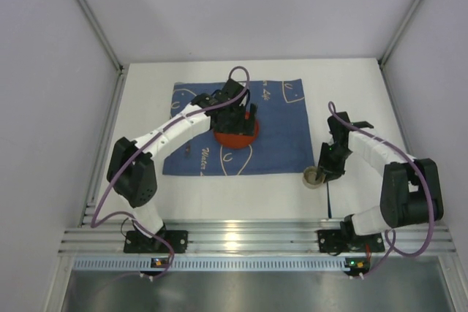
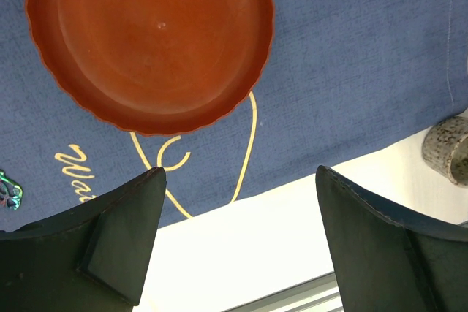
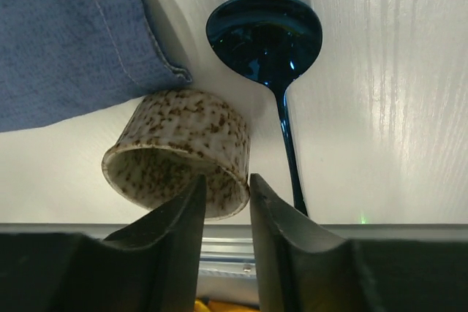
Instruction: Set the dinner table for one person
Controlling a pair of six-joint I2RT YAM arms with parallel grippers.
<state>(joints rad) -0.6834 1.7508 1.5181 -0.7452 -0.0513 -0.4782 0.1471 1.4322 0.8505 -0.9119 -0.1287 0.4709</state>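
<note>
A speckled cup (image 3: 183, 137) stands on the white dinner table (image 1: 146, 115), just off the blue cloth's (image 1: 285, 129) near right corner. My right gripper (image 3: 227, 177) straddles the cup's right wall, one finger inside and one outside, still closing on it. A dark blue spoon (image 3: 267, 34) lies on the table right beside the cup. On the cloth sits a red fluted plate (image 2: 153, 42). My left gripper (image 2: 241, 169) hovers open and holds nothing, above the plate. From above, the cup (image 1: 314, 176) sits under my right gripper (image 1: 325, 162).
A ribbed aluminium rail (image 1: 234, 239) runs along the table's near edge, with both arm bases on it. A small shiny iridescent item (image 2: 6, 191) lies on the cloth left of the plate. Walls close in the table on the left, right and far sides.
</note>
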